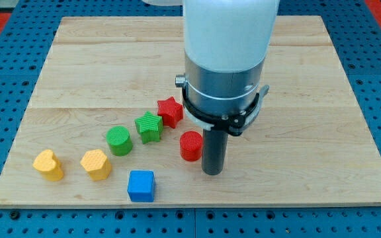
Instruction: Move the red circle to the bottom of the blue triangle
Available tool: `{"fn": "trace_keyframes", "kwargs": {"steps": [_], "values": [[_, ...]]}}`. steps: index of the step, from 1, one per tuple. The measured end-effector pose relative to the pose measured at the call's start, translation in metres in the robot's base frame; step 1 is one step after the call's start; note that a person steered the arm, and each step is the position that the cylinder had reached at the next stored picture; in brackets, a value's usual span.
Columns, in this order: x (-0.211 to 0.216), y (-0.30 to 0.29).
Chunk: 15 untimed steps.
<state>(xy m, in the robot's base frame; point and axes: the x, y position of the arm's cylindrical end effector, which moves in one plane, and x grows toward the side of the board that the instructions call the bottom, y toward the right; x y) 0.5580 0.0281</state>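
Note:
The red circle [191, 145] stands on the wooden board [309, 79] just below the view's centre. My tip [213, 172] touches the board right beside it, on its right and slightly lower. The blue triangle does not show in this view; the arm's white and grey body [225, 59] covers the middle of the board. A blue cube [141, 186] sits near the view's bottom edge, left of the red circle.
A red star [170, 111] and a green star [149, 127] lie up-left of the red circle. A green circle [119, 141], a yellow hexagon [96, 164] and a yellow heart [48, 164] run on towards the view's bottom left.

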Motion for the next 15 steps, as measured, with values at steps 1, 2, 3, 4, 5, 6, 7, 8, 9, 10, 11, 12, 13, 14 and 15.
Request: {"fn": "trace_keyframes", "kwargs": {"steps": [1, 2, 3, 4, 5, 6, 7, 8, 9, 10, 11, 12, 13, 14, 15], "values": [[-0.008, -0.004], [0.006, -0.006], [0.013, -0.042], [0.012, -0.072], [-0.002, -0.072], [-0.03, -0.076], [-0.042, -0.071], [-0.04, -0.049], [-0.031, -0.036], [-0.022, -0.02], [-0.042, -0.005], [-0.042, 0.011], [-0.02, -0.013], [0.005, -0.017], [0.027, -0.028]]}}
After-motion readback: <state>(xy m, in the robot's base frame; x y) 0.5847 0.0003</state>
